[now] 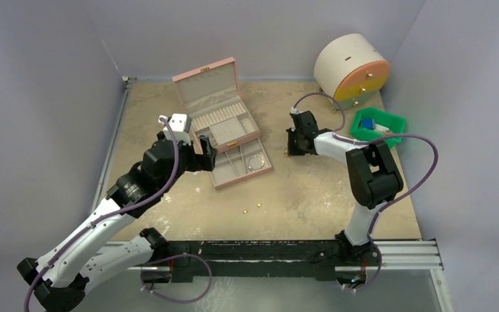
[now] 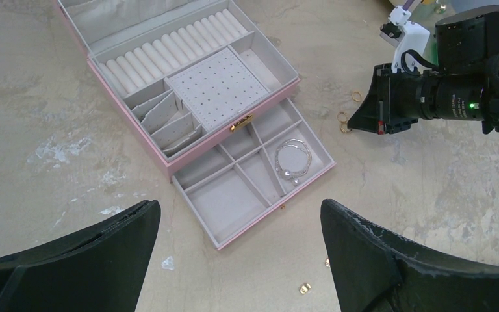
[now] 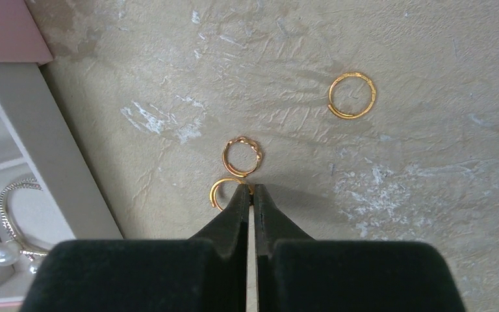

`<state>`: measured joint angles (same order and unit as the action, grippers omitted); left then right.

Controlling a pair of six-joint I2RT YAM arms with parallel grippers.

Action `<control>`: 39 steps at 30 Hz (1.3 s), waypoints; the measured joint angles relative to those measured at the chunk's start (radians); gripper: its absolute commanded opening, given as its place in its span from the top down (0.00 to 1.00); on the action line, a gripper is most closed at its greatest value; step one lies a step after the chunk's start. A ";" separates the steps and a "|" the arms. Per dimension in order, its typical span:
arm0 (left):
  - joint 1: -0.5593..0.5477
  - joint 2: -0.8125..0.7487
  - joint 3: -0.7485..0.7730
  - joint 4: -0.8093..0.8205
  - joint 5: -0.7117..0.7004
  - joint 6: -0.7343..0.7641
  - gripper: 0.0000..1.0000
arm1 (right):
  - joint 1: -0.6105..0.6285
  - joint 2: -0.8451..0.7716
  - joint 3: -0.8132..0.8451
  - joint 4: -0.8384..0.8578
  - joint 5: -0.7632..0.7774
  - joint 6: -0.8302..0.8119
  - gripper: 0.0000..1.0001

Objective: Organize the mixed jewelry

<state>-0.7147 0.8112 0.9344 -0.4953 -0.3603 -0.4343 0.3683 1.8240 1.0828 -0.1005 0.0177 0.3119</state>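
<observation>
Right end effector [image 3: 252, 191] pressed together at the rim of one gold ring [image 3: 216, 192] on the surface [image 3: 429, 195]; left end effector [image 2: 237, 218] spread wide above the open pink box [image 2: 224, 201].

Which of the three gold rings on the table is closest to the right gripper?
The thin gold ring half hidden by the tips of the shut right gripper. The twisted gold ring lies beyond it; the open-ended gold ring lies farther off.
</observation>
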 measured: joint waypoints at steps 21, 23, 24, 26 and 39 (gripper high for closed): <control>0.000 -0.005 -0.008 0.033 0.075 -0.065 0.05 | 0.224 -0.381 -0.085 -0.093 0.083 0.013 1.00; 0.000 0.000 -0.026 0.054 0.112 -0.084 0.08 | 0.266 -0.435 -0.109 -0.091 0.088 0.026 1.00; 0.000 0.003 -0.040 0.069 0.135 -0.100 0.09 | 0.288 -0.471 -0.127 -0.089 0.087 0.035 1.00; 0.000 0.007 -0.073 0.094 0.182 -0.132 0.11 | 0.320 -0.528 -0.154 -0.089 0.080 0.054 1.00; 0.000 0.030 -0.236 0.333 0.448 -0.435 0.33 | 0.476 -0.714 -0.231 0.000 0.040 0.172 1.00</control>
<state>-0.7143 0.8410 0.6983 -0.1627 0.0879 -0.8696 0.8448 1.1103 0.8520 -0.1009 0.0578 0.4843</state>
